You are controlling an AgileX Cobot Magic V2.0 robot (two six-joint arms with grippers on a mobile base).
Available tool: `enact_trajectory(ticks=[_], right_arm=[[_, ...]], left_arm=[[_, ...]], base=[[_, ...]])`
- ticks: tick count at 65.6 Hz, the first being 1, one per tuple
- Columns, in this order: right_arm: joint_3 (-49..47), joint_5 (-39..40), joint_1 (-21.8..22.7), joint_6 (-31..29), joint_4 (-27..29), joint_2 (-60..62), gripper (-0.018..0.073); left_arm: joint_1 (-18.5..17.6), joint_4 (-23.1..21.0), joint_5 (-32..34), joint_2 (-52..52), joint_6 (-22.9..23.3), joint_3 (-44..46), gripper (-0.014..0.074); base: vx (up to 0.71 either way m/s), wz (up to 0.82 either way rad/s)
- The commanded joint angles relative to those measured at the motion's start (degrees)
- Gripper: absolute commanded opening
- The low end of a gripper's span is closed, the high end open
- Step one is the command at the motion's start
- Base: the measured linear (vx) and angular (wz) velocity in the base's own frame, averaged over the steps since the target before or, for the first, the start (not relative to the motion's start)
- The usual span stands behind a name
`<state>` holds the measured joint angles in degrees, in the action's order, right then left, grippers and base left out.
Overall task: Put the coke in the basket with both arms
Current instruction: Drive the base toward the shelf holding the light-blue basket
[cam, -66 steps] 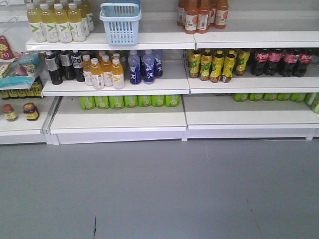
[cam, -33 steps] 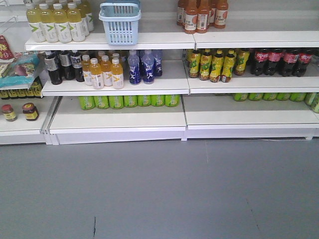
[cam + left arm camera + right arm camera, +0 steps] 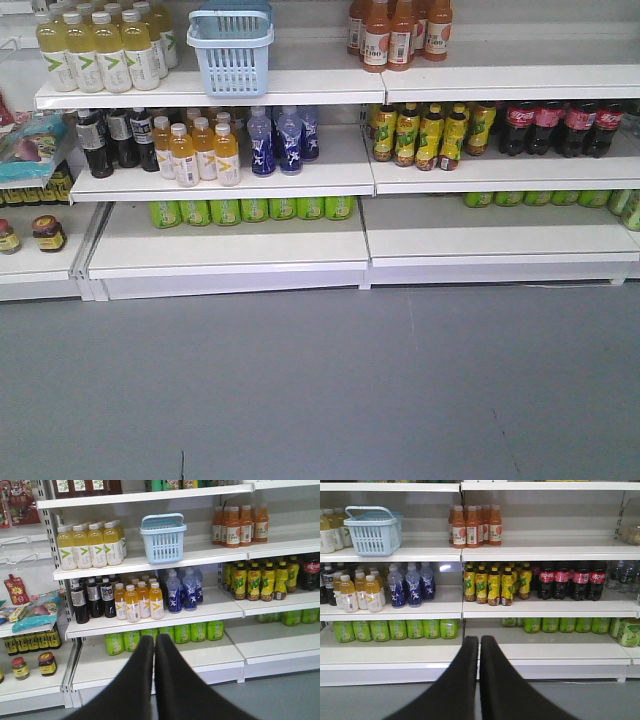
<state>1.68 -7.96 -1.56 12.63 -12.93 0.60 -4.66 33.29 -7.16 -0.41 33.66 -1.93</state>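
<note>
Right wrist view: slotted light-blue plastic basket [image 3: 372, 537], red-labelled coke bottles [image 3: 562, 582].

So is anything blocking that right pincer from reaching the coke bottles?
Nothing visible does. The right pincer hangs in open air before the shelves, and the coke stands on the middle shelf with no bottles in front of it. The yellow-labelled bottles stand beside it, not in front.

I see white shelves [image 3: 230, 248]: blue bottles [image 3: 289, 145] on the middle shelf, orange juice bottles [image 3: 183, 156] at their nine o'clock, green cans [image 3: 254, 209] at six.
</note>
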Motion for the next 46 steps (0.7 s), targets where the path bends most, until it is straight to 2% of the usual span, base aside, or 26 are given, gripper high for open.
enact_trajectory(ticks=[1, 46], right_arm=[[0.46, 4.11, 0.3, -0.17, -0.8, 1.03, -0.0004], [0.46, 4.11, 0.3, -0.17, -0.8, 1.03, -0.0004]], left_arm=[[-0.09, -0.35, 3.07, -1.12, 0.46, 0.08, -0.0006], [-0.09, -0.35, 3.07, -1.12, 0.46, 0.08, -0.0006]], base=[[0.11, -0.04], [0.14, 0.04]])
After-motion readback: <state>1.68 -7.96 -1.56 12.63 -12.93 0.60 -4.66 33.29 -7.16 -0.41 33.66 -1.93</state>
